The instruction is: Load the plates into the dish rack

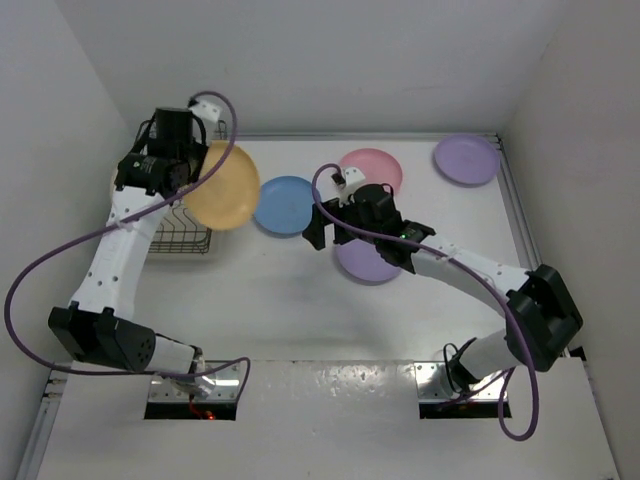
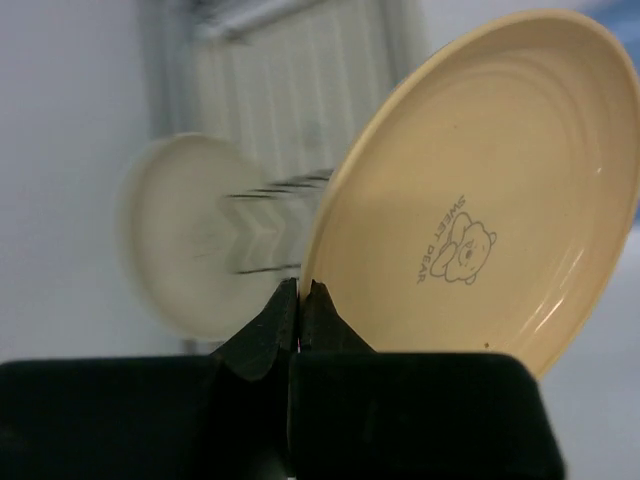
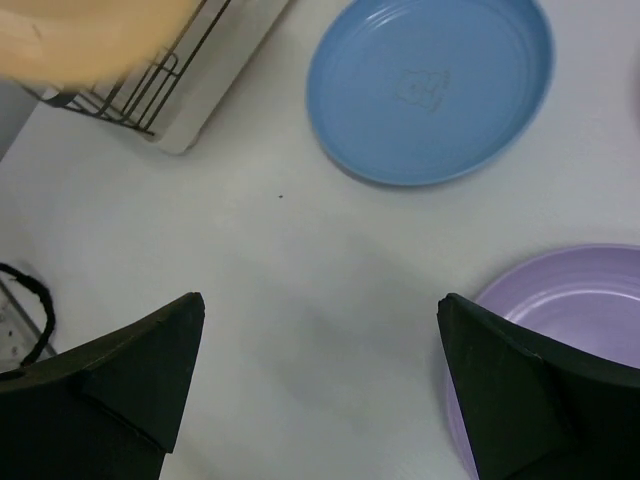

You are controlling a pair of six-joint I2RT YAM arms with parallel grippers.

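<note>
Orange-yellow plate (image 1: 222, 185) held up at the dish rack (image 1: 185, 238), upper left of the overhead frame.
The left fingers (image 2: 265, 340) were pressed together on that plate's rim, holding it tilted. A blurred cream plate (image 2: 185, 240) showed behind the rack wires. The right fingers (image 3: 150, 360) were spread wide and empty above the tabletop (image 1: 270, 290), between the blue plate (image 3: 430, 85) and a purple plate (image 3: 560, 330).

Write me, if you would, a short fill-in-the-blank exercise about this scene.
1. The left claw is ____ on the rim of the orange-yellow plate.
2. The right claw hangs ____ above the table, between the blue plate and a purple plate.
3. Plates lying flat on the table number ____.
Missing words: shut; open; four.
</note>
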